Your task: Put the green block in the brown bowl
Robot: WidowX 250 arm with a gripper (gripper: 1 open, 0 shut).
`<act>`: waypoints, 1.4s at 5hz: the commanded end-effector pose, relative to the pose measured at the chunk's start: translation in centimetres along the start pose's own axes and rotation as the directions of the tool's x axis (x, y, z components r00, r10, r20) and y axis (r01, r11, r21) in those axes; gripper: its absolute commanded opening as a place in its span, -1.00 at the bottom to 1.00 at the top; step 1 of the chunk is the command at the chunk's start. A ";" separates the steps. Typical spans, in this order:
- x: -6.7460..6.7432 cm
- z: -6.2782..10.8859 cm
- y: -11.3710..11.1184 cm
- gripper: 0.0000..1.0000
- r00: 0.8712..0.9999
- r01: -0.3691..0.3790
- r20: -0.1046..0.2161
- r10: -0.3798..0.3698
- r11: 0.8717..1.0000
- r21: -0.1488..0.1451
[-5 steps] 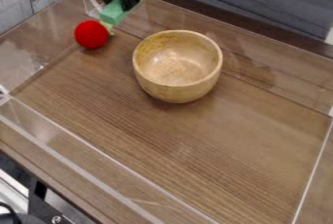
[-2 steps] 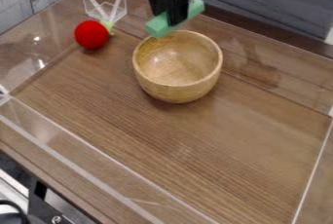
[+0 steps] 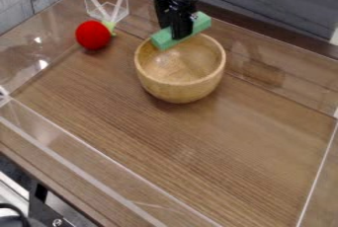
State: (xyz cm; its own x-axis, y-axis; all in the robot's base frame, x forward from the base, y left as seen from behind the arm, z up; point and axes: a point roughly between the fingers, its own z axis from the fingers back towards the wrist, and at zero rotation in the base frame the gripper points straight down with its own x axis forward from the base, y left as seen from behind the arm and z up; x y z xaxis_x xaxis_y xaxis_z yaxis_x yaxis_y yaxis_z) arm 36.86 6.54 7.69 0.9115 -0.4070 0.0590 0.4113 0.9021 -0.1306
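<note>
red ball (image 3: 93,35) left of brown bowl (image 3: 180,70)

Arm reaching down from top edge; pincer (image 3: 172,26) pointing down, apparently closed.

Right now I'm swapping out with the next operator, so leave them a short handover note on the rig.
Tool: shut on the green block, which is tilted, over the back part of the brown bowl.
Done: block picked up and brought to the bowl.
Left: let it go inside; whether it touches the bowl yet, I can't tell.
</note>
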 end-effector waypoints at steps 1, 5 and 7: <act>0.6 0.2 -1.5 -1.00 0.998 0.059 0.018 -0.059 0.998 0.005; 1.1 0.8 -3.4 -1.00 0.984 0.172 0.052 -0.170 0.985 -0.018; 1.2 3.1 -2.7 -1.00 0.975 0.207 0.083 -0.206 0.978 -0.014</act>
State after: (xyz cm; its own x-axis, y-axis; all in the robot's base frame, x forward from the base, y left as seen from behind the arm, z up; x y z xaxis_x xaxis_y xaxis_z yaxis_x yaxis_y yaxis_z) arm 35.99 3.69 7.11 0.8190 -0.5680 0.0811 0.5708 0.7923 -0.2158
